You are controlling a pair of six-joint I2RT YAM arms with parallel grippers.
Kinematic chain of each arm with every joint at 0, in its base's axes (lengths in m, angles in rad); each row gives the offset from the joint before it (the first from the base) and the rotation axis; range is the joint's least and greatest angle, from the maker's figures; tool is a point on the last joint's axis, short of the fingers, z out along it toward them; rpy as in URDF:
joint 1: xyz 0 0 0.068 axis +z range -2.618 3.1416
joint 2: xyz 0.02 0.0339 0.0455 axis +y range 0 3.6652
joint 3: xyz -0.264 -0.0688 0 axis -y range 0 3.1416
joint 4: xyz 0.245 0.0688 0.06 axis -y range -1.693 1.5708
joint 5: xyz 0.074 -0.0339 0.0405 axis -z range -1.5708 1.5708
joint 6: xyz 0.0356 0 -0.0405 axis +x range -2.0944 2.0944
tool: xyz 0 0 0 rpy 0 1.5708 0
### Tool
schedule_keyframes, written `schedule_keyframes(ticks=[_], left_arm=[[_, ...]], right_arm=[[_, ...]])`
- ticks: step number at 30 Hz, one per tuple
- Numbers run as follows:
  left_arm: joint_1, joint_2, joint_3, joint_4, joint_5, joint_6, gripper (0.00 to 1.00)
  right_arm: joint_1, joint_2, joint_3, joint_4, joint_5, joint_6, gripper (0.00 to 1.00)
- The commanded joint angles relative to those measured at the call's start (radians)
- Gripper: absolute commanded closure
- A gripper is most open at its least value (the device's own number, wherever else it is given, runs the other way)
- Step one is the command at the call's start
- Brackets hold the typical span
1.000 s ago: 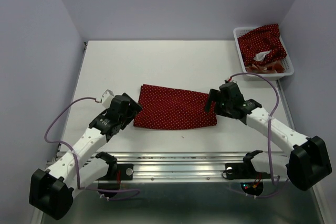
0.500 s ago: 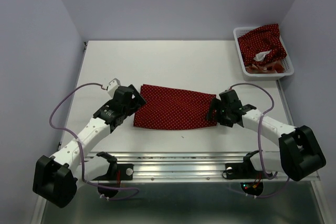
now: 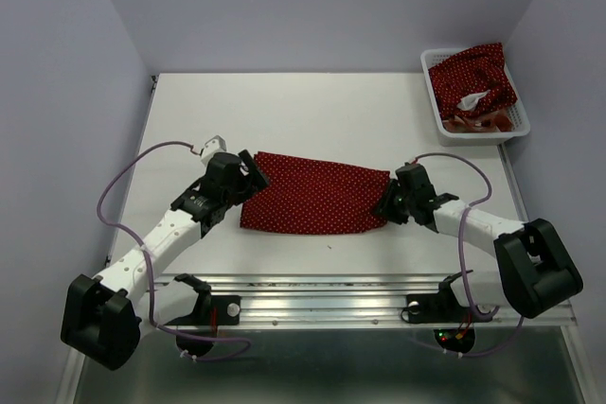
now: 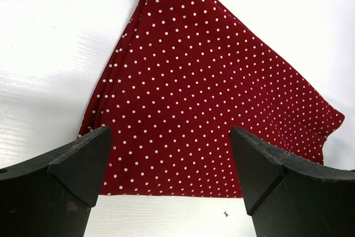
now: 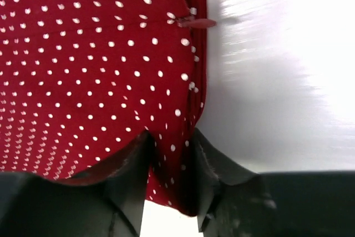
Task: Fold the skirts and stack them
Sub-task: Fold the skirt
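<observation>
On the white table (image 3: pixel 312 111), between lilac walls (image 3: pixel 331 7), lies 1 dotted skirt (image 3: pixel 317 198).

Seen from the top, the right gripper (image 3: pixel 386 203) is hiding the right end of the flat dark red white-dotted cloth skirt (image 3: pixel 317 198), and the left gripper (image 3: pixel 248 169) is covering part of its left edge. On the right wrist camera that skirt is running off the left and top edges, and the white table (image 5: pixel 277 109) beside it is blurring into glare. In the far right white plastic mesh basket (image 3: pixel 485 137), a heaped second dotted skirt (image 3: pixel 473 78) is burying a reddish strip (image 3: pixel 478 121) too small for me to read.
</observation>
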Motion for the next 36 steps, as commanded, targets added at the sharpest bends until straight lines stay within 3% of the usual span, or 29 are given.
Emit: schedule_keyframes(ticks=[1,7,9,15,19,36], left_arm=[[-0.006,0.004,0.046,0.071,0.047,0.059,0.01],[-0.029,0.052,0.026,0.232,0.231,0.096,0.01],[-0.061,0.089,0.023,0.287,0.273,0.105,0.01],[-0.145,0.237,0.034,0.398,0.323,0.105,0.01],[-0.194,0.357,0.092,0.442,0.357,0.099,0.01],[-0.358,0.664,0.301,0.490,0.451,0.088,0.01]], right_arm=[[-0.003,0.020,-0.037,0.014,-0.029,0.017,0.71],[-0.003,-0.036,0.012,-0.024,0.021,-0.041,0.81],[-0.003,-0.061,0.055,-0.106,0.075,-0.084,0.85],[-0.003,-0.089,0.176,-0.292,0.170,-0.201,0.87],[-0.003,-0.092,0.251,-0.378,0.155,-0.255,0.88],[-0.003,-0.092,0.366,-0.487,0.198,-0.348,0.90]])
